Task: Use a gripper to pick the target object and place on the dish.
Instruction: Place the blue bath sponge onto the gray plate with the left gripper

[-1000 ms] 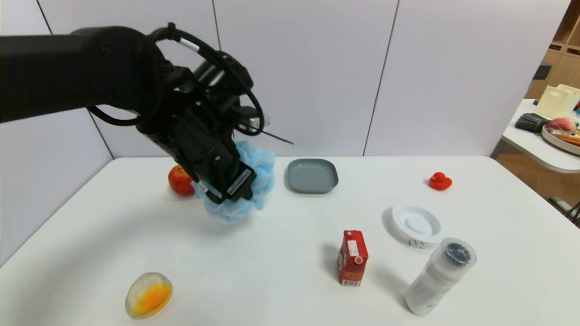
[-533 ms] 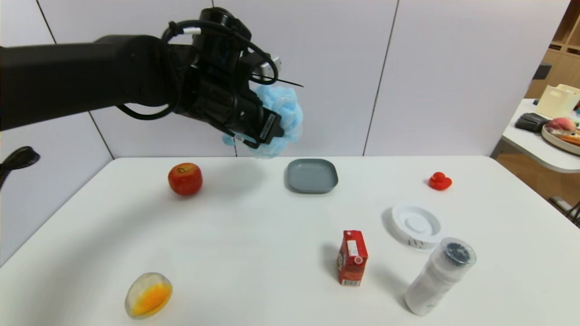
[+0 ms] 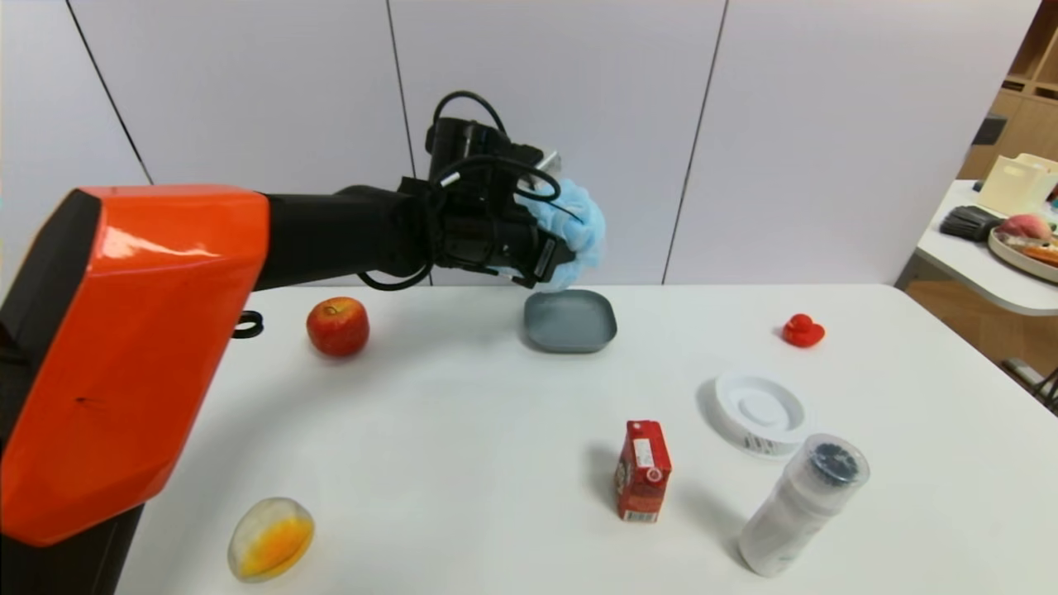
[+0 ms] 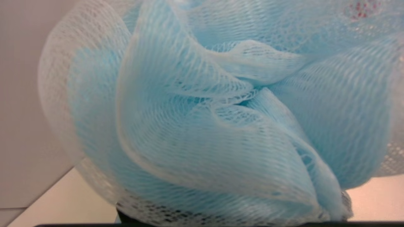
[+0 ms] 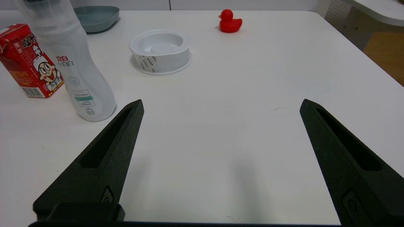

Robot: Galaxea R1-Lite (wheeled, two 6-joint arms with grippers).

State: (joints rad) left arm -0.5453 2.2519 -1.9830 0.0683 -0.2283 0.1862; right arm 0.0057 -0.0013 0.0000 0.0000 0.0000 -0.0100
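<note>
My left gripper is clamped on the blue mesh bath pouf, holding it in the air just above the rear edge of the grey-blue dish for release. My right gripper idles wide, far from the dish.
</note>
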